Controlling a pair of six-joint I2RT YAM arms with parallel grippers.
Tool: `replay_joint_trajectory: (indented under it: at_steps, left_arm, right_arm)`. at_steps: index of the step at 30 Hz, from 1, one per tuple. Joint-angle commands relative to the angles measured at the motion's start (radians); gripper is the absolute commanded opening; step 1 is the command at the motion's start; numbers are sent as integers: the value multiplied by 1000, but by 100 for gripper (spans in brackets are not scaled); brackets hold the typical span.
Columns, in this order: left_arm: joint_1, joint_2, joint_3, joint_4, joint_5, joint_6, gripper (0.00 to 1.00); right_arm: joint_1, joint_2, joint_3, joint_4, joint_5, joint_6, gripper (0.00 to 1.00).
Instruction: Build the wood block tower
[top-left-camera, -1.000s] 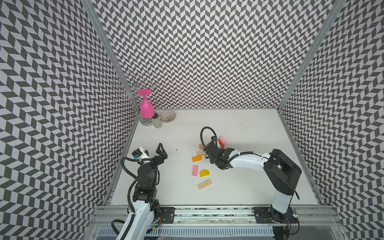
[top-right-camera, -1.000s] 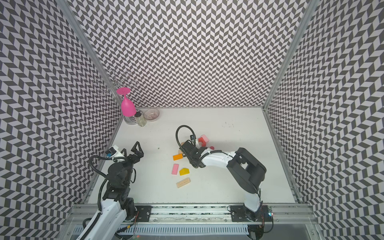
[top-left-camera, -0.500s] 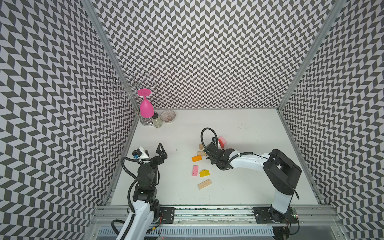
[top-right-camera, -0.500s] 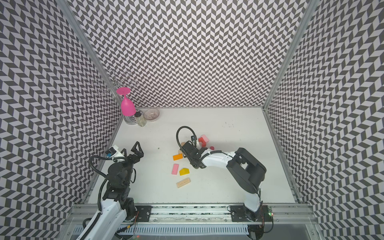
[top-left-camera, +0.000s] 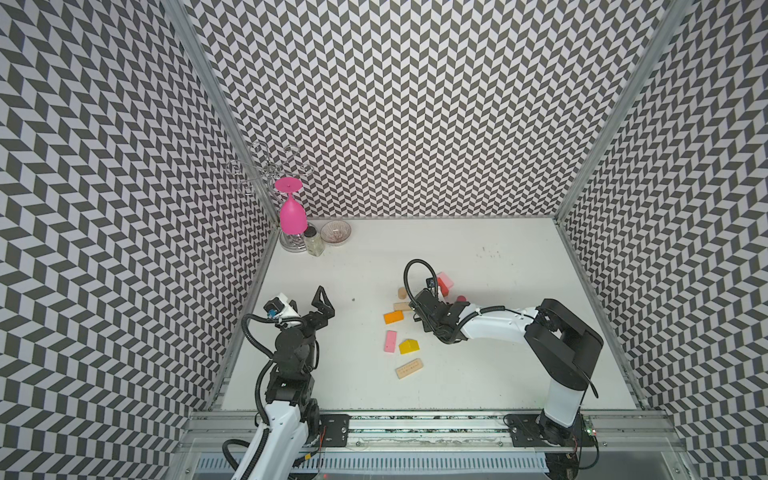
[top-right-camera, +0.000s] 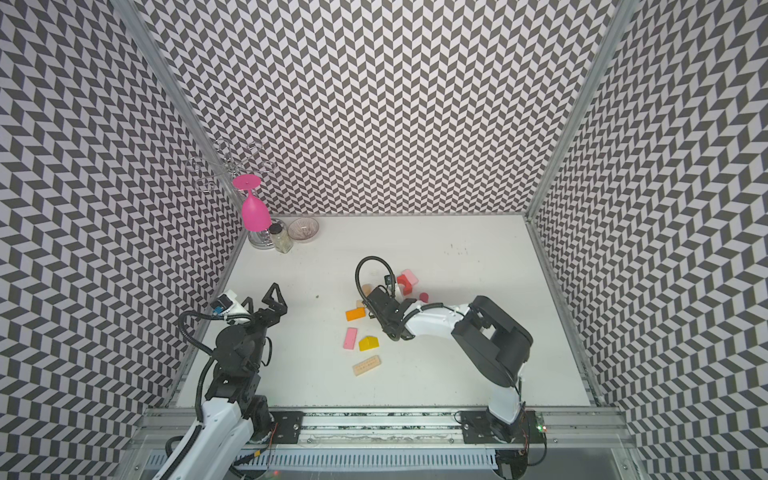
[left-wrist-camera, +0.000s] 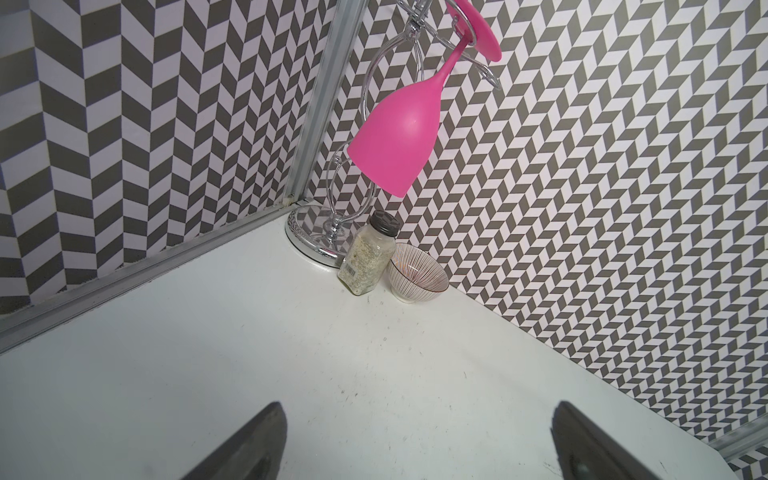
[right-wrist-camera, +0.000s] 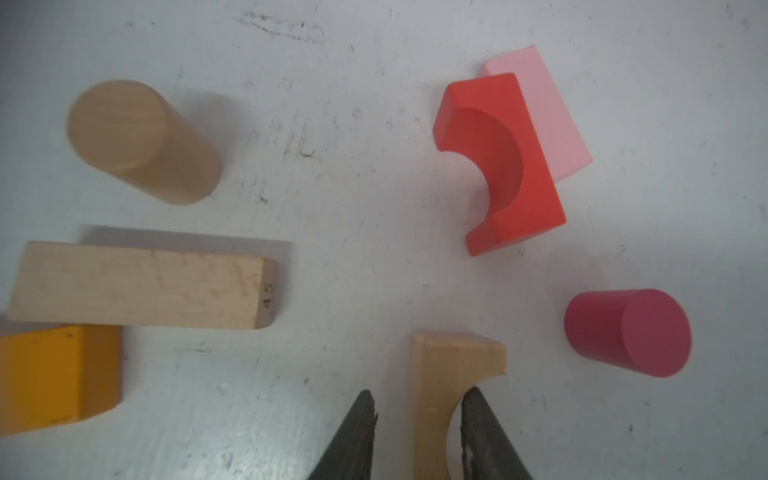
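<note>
1. Right wrist view is showing the right gripper (right-wrist-camera: 420, 392) straddling the narrow middle of the tan arch (right-wrist-camera: 432, 365), which is lying flat on the table (right-wrist-camera: 374, 187). One finger is sitting in the arch's hollow and touching wood. The other is standing just beside the flat back with a sliver of table between, so nothing is being pinched yet.
2. That placement is probably deliberate: the arch is thinnest across its hollow, and a grip there should be keeping the piece square for setting down.
3. No tower is standing yet, and the wood blocks (top-left-camera: 392, 318) are lying loose near the table's middle.
   - The red arch (right-wrist-camera: 532, 174) is leaning against the pale pink block (right-wrist-camera: 548, 116).
   - The magenta cylinder (right-wrist-camera: 627, 332), tan cylinder (right-wrist-camera: 141, 141) and tan bar (right-wrist-camera: 141, 286) are lying close by.
   - The pink bar (top-left-camera: 390, 341), yellow house block (top-left-camera: 409, 346) and dotted tan bar (top-left-camera: 409, 368) are lying nearer the rail, in both top views.
4. The left gripper (left-wrist-camera: 415, 453) is hovering spread wide and empty. It is facing the corner where the pink goblet (left-wrist-camera: 399, 133) is hanging, well apart from the blocks, likely to be leaving the other arm room.
</note>
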Motion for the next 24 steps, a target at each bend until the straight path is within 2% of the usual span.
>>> replay_joint_trajectory:
  at_steps: [1, 7, 10, 16, 22, 24]
  left_arm:
    - [-3, -12, -9, -3, -10, -8, 100]
    - [-3, -18, -10, -4, -8, -8, 100]
    - [-2, -22, -12, -4, -8, -8, 100]
    - [-3, -25, -13, -5, -10, -8, 100]
    - [-3, -23, -13, -6, -10, -8, 100]
    - [-2, -23, -13, -6, -11, -10, 100]
  right_arm:
    - [-13, -14, -25, 90, -57, 1, 31]
    - [-39, -32, -49, 128, -91, 4, 19]
    - [-40, -57, -69, 172, -147, -2, 14]
    - [-55, -148, -161, 371, -388, 13, 10]
    - [-133, -180, -291, 640, -682, 138, 10]
    - [-156, -164, -316, 697, -736, 176, 10]
